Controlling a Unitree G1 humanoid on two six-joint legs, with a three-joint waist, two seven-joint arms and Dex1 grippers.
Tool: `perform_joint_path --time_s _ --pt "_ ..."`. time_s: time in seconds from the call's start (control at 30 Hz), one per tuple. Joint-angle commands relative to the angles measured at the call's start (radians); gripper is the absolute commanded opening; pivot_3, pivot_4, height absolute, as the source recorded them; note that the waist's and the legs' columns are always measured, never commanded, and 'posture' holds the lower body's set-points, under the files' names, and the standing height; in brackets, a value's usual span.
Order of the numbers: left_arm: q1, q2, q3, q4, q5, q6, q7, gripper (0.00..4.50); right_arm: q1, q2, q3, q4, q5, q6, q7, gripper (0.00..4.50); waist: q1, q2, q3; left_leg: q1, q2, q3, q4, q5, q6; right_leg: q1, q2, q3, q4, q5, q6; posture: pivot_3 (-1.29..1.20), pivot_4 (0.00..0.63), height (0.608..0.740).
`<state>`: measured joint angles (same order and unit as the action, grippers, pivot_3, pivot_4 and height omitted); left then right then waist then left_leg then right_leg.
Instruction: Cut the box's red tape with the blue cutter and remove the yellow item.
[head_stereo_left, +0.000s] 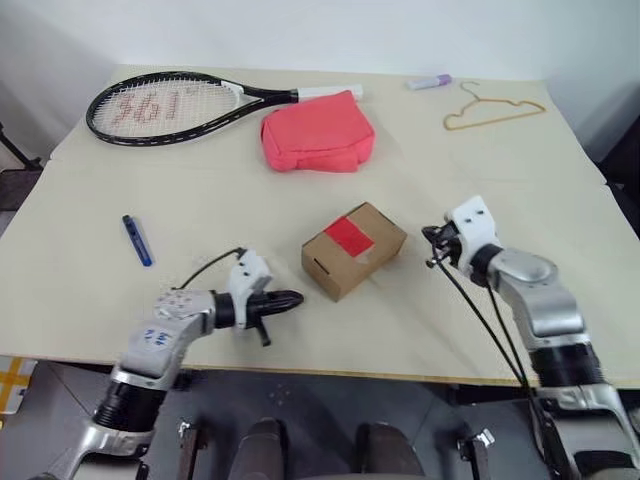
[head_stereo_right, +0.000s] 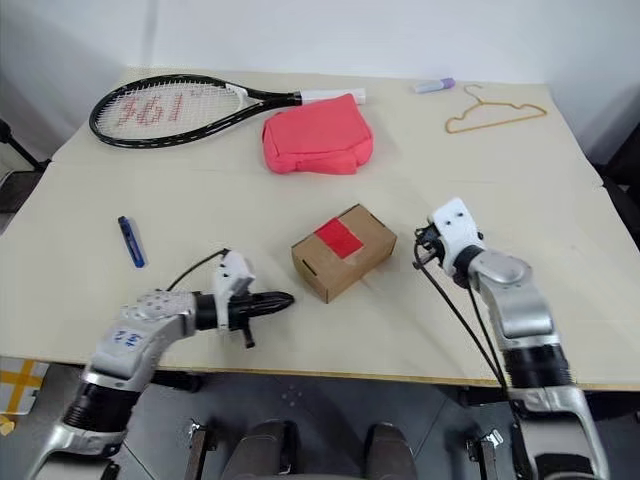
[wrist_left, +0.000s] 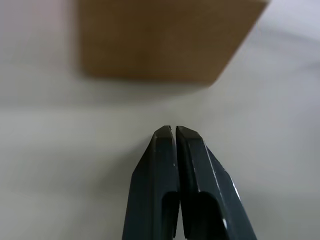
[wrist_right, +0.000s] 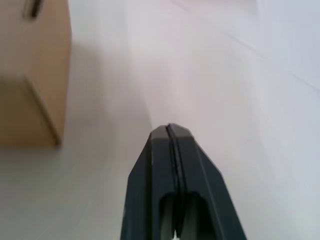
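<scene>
Left eye view: brown cardboard box (head_stereo_left: 354, 250), red tape (head_stereo_left: 349, 236) intact on top.

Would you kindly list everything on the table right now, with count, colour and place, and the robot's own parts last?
table: one, pale cream, under everything.
tennis racket: one, black frame, white grip, far left.
fabric pouch: one, pink-red, far centre, beside the racket's handle.
marker: one, lilac, far edge, right of the racket's grip.
wire hanger: one, yellow-gold, far right.
blue cutter: one, dark blue, left side, lying untouched.
box: one, brown cardboard, centre, between the two arms.
red tape: one strip, red, across the box's top.
left tool: black fingers, shut, empty, just left of the box.
right tool: black fingers, shut, empty, right of the box.
</scene>
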<state>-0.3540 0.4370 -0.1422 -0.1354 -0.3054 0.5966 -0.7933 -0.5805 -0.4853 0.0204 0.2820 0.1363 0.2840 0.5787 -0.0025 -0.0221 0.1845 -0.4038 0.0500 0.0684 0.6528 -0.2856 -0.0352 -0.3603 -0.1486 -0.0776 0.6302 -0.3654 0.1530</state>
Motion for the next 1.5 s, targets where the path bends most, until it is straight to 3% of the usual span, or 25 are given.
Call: perform_joint_path --time_s 0.03,0.17,0.43,0.63,0.83,0.97,1.07,1.13,1.23,1.37,1.5 --pt "-0.067 -0.045 0.001 0.032 0.046 -0.043 0.086 0.14 -0.045 0.033 -0.011 0.103 0.042 -0.137 0.108 0.01 -0.001 0.0 0.0 0.0 0.0 0.0 0.0 0.0 0.0 0.0 0.0 0.0 0.0 0.0 0.0 0.0 0.15 0.74" --pt "-0.189 -0.093 0.014 0.197 0.123 -0.14 0.182 0.14 0.005 -0.052 0.002 0.037 0.113 -0.147 0.368 0.01 0.007 0.0 0.0 0.0 0.0 -0.001 0.001 0.0 0.0 0.0 0.0 -0.001 0.0 0.0 0.0 0.0 0.15 0.74" --pt "-0.39 -0.172 -0.01 0.464 0.167 -0.265 0.143 0.14 0.192 -0.233 -0.014 -0.211 0.166 0.046 0.501 0.01 0.016 0.0 0.0 -0.001 -0.001 -0.001 0.002 0.0 0.0 0.0 0.0 -0.002 0.0 0.0 0.001 0.0 0.15 0.74" --pt "-0.394 -0.195 0.001 0.527 0.199 -0.288 0.182 0.14 0.35 -0.263 -0.032 -0.531 0.285 0.248 0.489 0.01 0.013 0.0 0.0 -0.001 0.0 0.0 0.002 0.0 0.0 0.0 0.0 -0.002 0.0 0.0 0.001 0.0 0.15 0.74" --pt "-0.275 -0.1 0.046 0.377 0.18 -0.21 0.158 0.14 0.414 -0.315 -0.111 -0.662 0.339 0.346 0.446 0.01 0.017 0.0 0.0 -0.001 0.0 -0.001 0.003 0.0 0.0 0.0 0.0 -0.002 0.001 0.0 0.001 0.0 0.15 0.74" --pt "-0.133 0.008 0.054 0.147 0.059 -0.111 -0.011 0.14 0.399 -0.417 -0.196 -0.509 0.253 0.361 0.369 0.01 0.02 0.0 0.0 -0.001 0.0 -0.001 0.003 0.0 0.001 0.0 0.0 -0.001 0.001 0.0 0.001 0.0 0.15 0.74" --pt "-0.082 0.017 0.042 0.06 0.012 -0.062 -0.041 0.14 0.337 -0.445 -0.176 -0.348 0.15 0.309 0.283 0.01 0.029 0.0 0.0 -0.001 0.0 -0.001 0.004 0.0 0.001 0.001 0.0 -0.001 0.0 0.0 0.001 0.0 0.15 0.74" --pt "-0.083 -0.035 0.008 0.041 0.02 -0.053 -0.004 0.14 0.217 -0.392 -0.148 -0.167 0.073 0.187 0.192 0.01 0.027 0.0 0.0 -0.001 0.0 -0.001 0.006 -0.001 0.001 0.002 0.0 -0.001 0.0 0.0 0.001 0.0 0.15 0.74" --pt "-0.108 -0.108 -0.018 0.051 0.039 -0.046 0.055 0.14 0.091 -0.313 -0.096 0.017 0.014 -0.011 0.183 0.01 0.023 0.0 0.0 -0.001 0.0 0.0 0.01 -0.001 0.002 0.002 0.0 0.0 -0.001 0.001 0.001 0.0 0.15 0.74" --pt "-0.172 -0.214 -0.05 0.123 0.081 -0.082 0.141 0.14 -0.083 -0.185 -0.013 0.312 -0.059 -0.34 0.232 0.01 0.01 0.0 0.0 -0.001 0.0 0.0 0.008 -0.001 0.001 0.001 0.0 0.0 0.003 0.0 0.001 0.0 0.15 0.74" --pt "-0.192 -0.24 -0.087 0.15 0.111 -0.095 0.154 0.14 -0.175 -0.132 0.011 0.482 -0.037 -0.437 0.377 0.01 0.0 0.0 0.0 -0.001 0.0 -0.001 0.008 -0.001 0.001 0.001 0.0 -0.001 0.005 0.0 0.001 0.0 0.15 0.74"
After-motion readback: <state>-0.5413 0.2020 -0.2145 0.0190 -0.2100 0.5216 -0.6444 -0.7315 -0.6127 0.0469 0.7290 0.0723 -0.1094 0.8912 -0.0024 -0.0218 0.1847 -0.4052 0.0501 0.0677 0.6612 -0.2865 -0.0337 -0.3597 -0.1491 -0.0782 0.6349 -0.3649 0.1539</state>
